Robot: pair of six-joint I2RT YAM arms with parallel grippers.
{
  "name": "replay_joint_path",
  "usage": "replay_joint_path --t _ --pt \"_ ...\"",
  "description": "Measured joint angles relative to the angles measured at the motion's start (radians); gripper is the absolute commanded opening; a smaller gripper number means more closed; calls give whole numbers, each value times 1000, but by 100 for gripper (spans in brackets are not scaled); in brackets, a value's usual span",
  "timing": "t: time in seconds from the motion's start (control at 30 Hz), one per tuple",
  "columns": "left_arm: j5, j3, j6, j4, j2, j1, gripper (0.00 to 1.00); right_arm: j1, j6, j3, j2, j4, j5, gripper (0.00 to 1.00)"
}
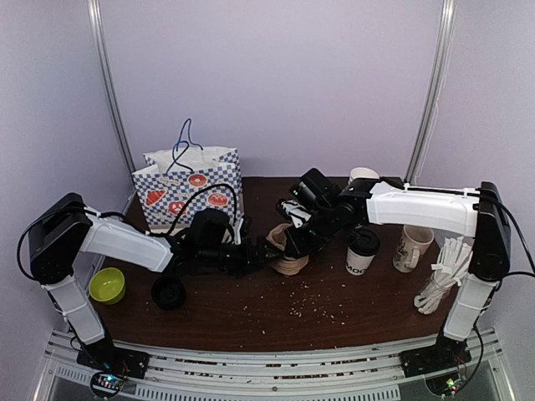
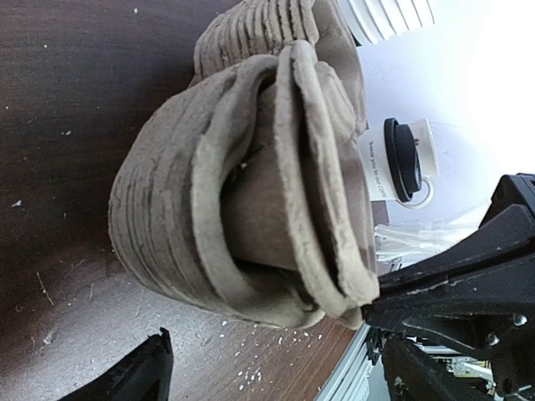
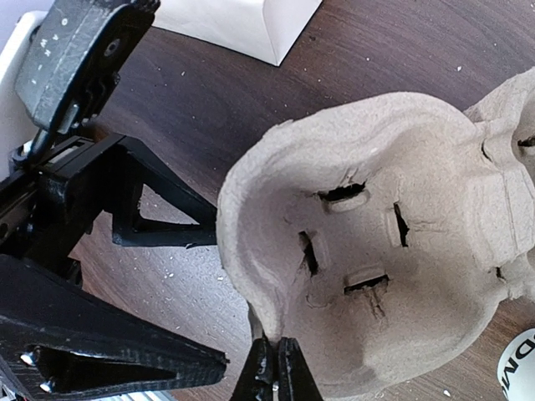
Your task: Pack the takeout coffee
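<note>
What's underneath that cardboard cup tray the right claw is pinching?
Under the top tray, pinched by the right gripper, sit more nested pulp trays on the table. The wood beneath them is bare.

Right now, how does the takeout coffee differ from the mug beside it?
The takeout coffee wears a black lid; the mug is open-topped. The coffee is black above, white below with lettering; the mug is cream. The mug has a handle, the coffee none. Both stand upright, right of the pulp cup carrier.
</note>
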Motion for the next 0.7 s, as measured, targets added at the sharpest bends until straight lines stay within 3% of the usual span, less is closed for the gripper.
replay_joint_path --t 0.7 --pt "-16 29 -3 -16 43 19 84 0 5 -7 -9 6 -12 0"
